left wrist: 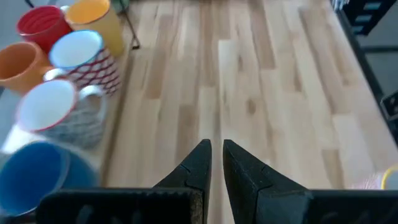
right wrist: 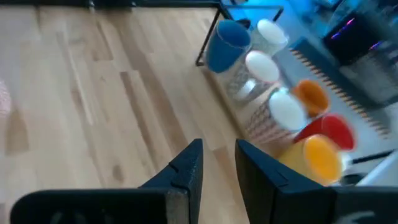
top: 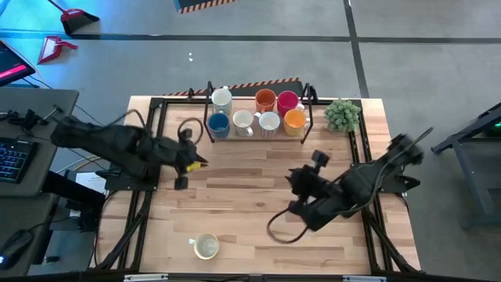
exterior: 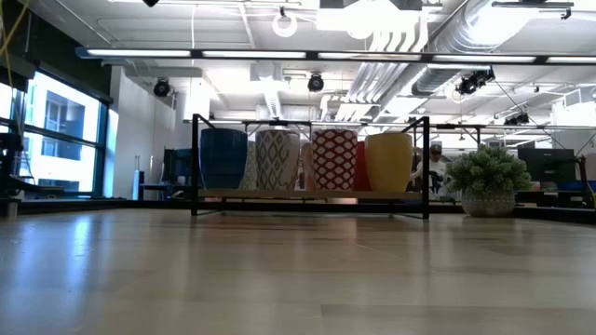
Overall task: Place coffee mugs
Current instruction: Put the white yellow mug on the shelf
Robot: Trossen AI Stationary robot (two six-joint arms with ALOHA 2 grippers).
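Wooden table [top: 250,196], office space with ceiling ducts behind it in the low view. Black rack [top: 258,125] at the far edge holds seven mugs: blue mug [top: 218,123], white mug [top: 221,98], two patterned white mugs [top: 243,121] and [top: 269,122], darker orange mug [top: 265,99], red mug [top: 287,101], yellow-orange mug [top: 294,119]. Potted plant [top: 342,114] sits just right of the rack. Eighth, a cream mug [top: 206,246], stands alone near the front edge, well apart from both arms.

Left gripper [left wrist: 213,167] hovers over bare wood left of centre, fingers nearly together, nothing between them. Right gripper [right wrist: 217,160] over the wood right of centre, narrow gap between fingers, holding nothing.
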